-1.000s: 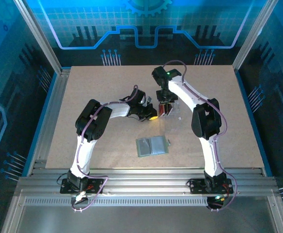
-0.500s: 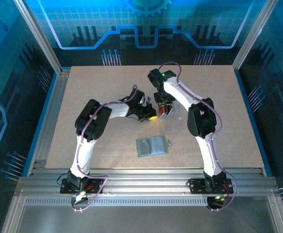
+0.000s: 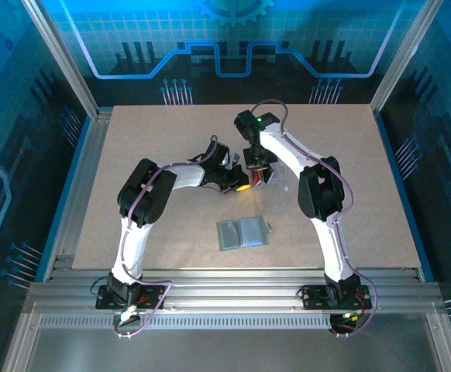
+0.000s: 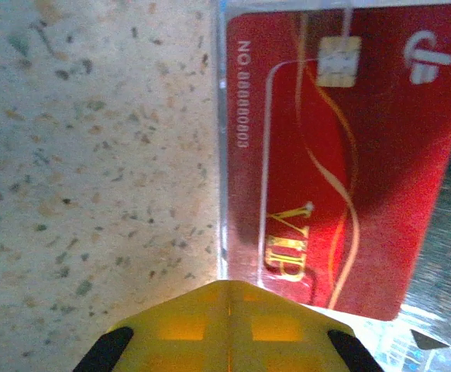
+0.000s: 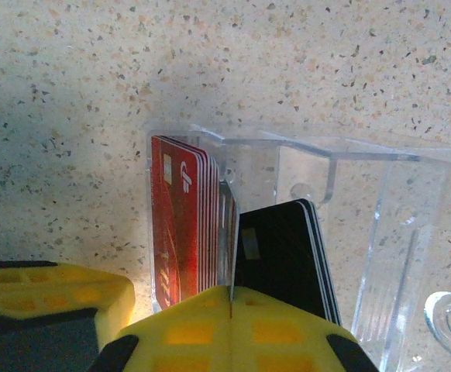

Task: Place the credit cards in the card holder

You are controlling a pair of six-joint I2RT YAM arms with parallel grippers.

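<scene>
Clear plastic rack point(image 5: 380, 203), red cards point(image 5: 180, 225) and black cards point(image 5: 284, 248) upright inside.

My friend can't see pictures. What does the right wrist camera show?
A clear plastic box on a speckled table holds a stack of red cards and some black cards, all standing on edge. The yellow right gripper sits just below them with its jaws closed together.
</scene>
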